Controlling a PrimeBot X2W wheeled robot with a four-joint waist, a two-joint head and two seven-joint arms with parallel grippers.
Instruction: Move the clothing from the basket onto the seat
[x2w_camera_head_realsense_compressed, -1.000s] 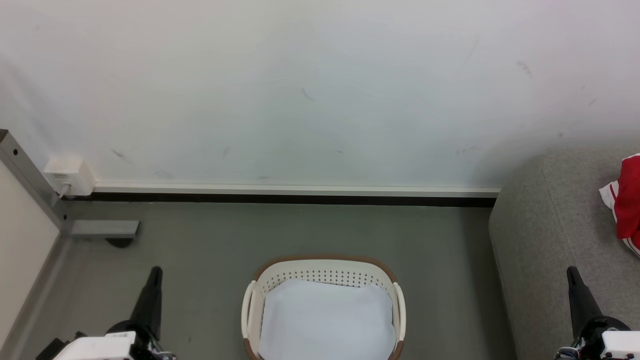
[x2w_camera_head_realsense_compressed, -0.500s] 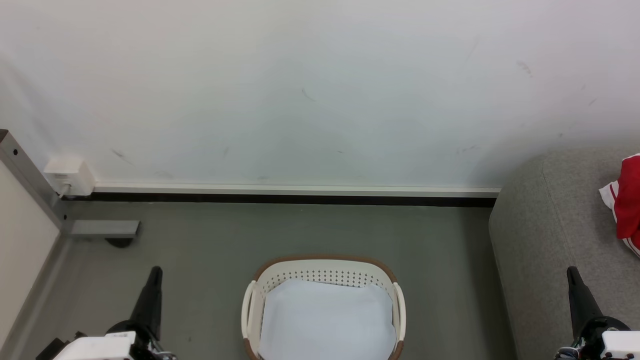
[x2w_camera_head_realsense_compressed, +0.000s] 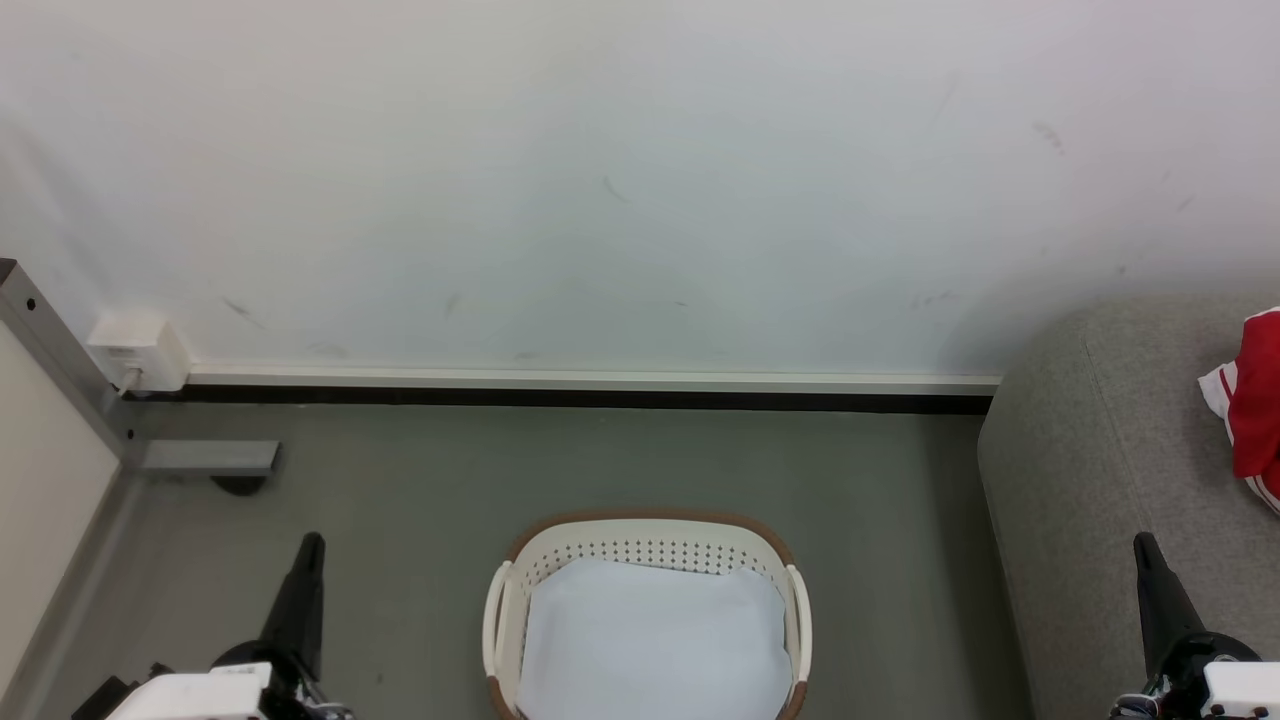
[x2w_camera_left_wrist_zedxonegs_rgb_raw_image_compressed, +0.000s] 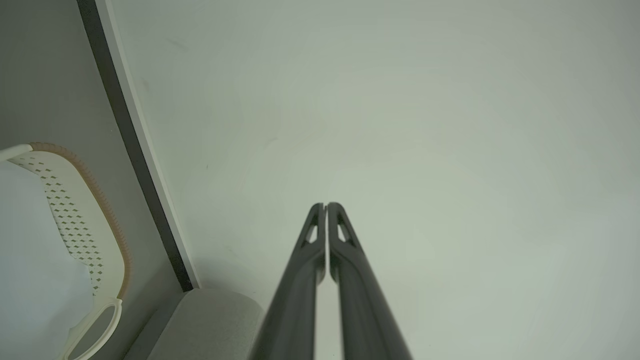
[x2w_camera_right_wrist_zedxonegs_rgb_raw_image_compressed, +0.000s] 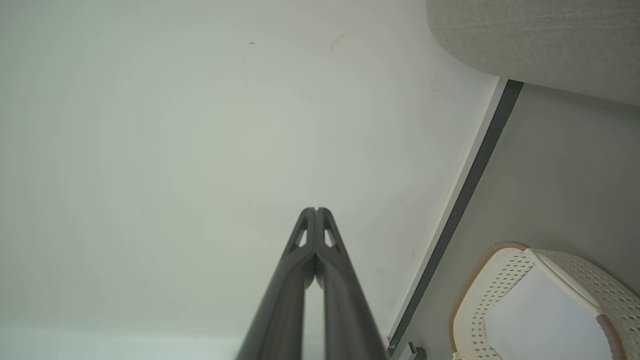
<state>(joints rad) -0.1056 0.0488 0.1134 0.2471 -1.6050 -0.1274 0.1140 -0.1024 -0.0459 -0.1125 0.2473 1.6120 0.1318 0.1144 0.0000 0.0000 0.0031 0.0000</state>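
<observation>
Pale, lightly scuffed wall (x2w_camera_head_realsense_compressed: 640, 180) across the back, above a grey floor (x2w_camera_head_realsense_compressed: 600, 460), with one dark skirting strip between them. Low on the wall at the left, one white socket box (x2w_camera_head_realsense_compressed: 140, 350) beside one grey metal post (x2w_camera_head_realsense_compressed: 50, 340).

On the floor at bottom centre, one oval cream basket (x2w_camera_head_realsense_compressed: 650, 527) with a brown rim, cut off by the lower edge. Holds one flat white sheet (x2w_camera_head_realsense_compressed: 650, 640) that covers its bottom.

At the right, one large grey seat (x2w_camera_head_realsense_compressed: 1090, 470), separated from the basket by a strip of bare floor. On top of the seat, at the far right edge of the head view, one bundle of red clothing (x2w_camera_head_realsense_compressed: 1260, 400) with white trim. Partly cut off, so impossible to count the garments.

Two grippers low in the head view, each with two long dark fingers pointing toward the wall. Left gripper (x2w_camera_head_realsense_compressed: 310, 545) over the floor, left of the basket. Right gripper (x2w_camera_head_realsense_compressed: 1142, 545) in front of the seat.

Left wrist view: fingers (x2w_camera_left_wrist_zedxonegs_rgb_raw_image_compressed: 352, 280) pressed together, only a hairline slit at the tips, pinching nothing. Right wrist view: fingers (x2w_camera_right_wrist_zedxonegs_rgb_raw_image_compressed: 337, 290) closed tip to tip, likewise empty.
</observation>
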